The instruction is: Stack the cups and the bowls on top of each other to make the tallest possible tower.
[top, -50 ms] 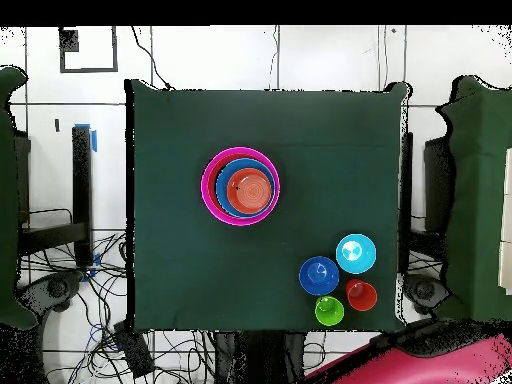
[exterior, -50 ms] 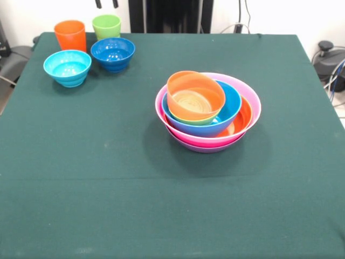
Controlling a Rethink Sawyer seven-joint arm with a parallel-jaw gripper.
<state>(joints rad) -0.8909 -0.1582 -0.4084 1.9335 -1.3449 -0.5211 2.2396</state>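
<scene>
Only the tool (exterior, -50 ms: 107,4) tips show at the top edge, open and empty. My tower (exterior, -50 ms: 208,110) sits mid-bench (exterior, -50 ms: 108,178), its purple base mostly hidden; both cups (exterior, -50 ms: 106,26) stand apart in a corner.

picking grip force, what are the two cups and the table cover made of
Orange cup and lime green cup: probably hard plastic, smooth and glossy with saturated colour. Table cover: looks like dark green cloth, matte, faintly mottled, no shine.

Dark green tablecloth (exterior, -50 ms: 108,178) over table; cables (top, -50 ms: 110,340) tangled on floor.
</scene>
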